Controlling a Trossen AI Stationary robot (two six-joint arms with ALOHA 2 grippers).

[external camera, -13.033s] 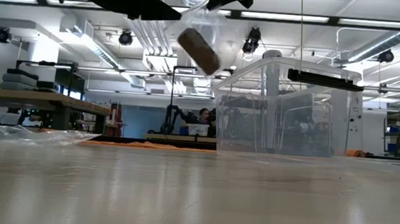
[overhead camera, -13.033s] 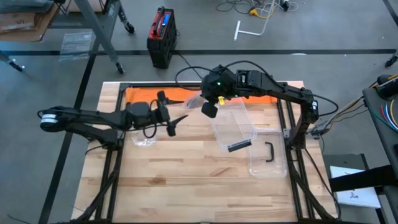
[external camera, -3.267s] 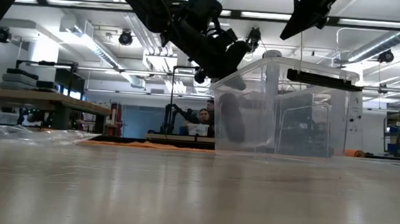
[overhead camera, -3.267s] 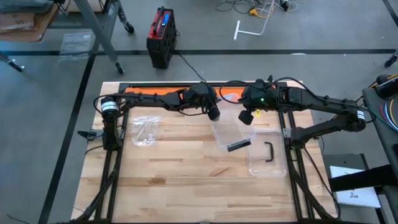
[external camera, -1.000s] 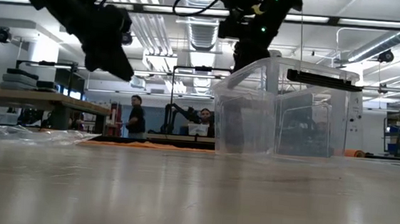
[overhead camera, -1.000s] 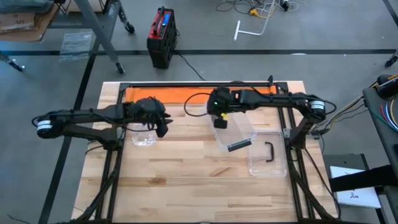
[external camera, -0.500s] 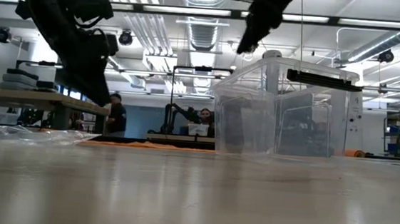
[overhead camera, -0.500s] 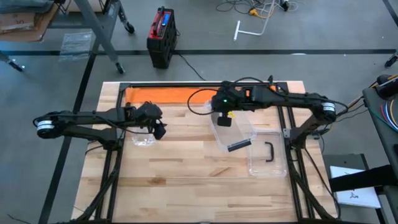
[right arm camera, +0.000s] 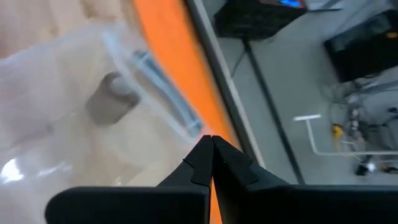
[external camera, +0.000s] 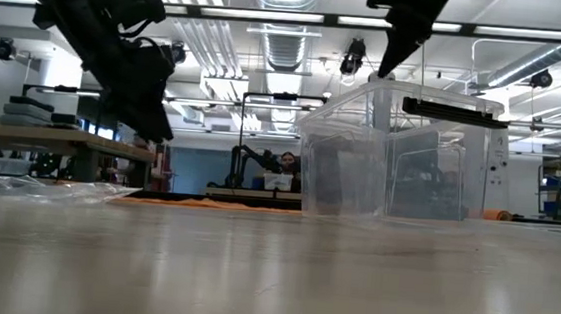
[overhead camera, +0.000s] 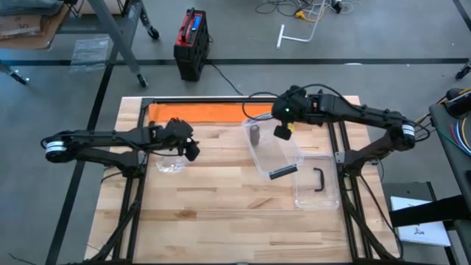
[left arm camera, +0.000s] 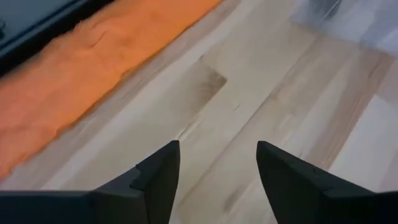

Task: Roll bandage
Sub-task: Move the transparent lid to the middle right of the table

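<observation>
The bandage [overhead camera: 255, 133], a short grey-brown roll, stands on its end inside the clear plastic bin [overhead camera: 288, 157], near the bin's far left corner; it also shows through the bin wall in the right wrist view [right arm camera: 112, 99]. My right gripper [overhead camera: 282, 132] hangs shut above the bin's far end [right arm camera: 211, 144], to the right of the roll and well clear of it. My left gripper [overhead camera: 190, 152] is open over bare wood [left arm camera: 217, 163], just right of a crumpled clear bag [overhead camera: 170, 157], with nothing between its fingers.
The bin's clear lid [overhead camera: 318, 197] with a black handle [overhead camera: 319, 179] lies on the table to the right of the bin. An orange cloth [overhead camera: 193, 112] runs along the table's far edge. In the low view the bin [external camera: 401, 151] stands mid-right.
My right gripper, shut throughout, has come down some way and gone toward the table's right edge, leaving the bandage roll uncovered in the bin. My left gripper has sunk a lot beside the clear bag.
</observation>
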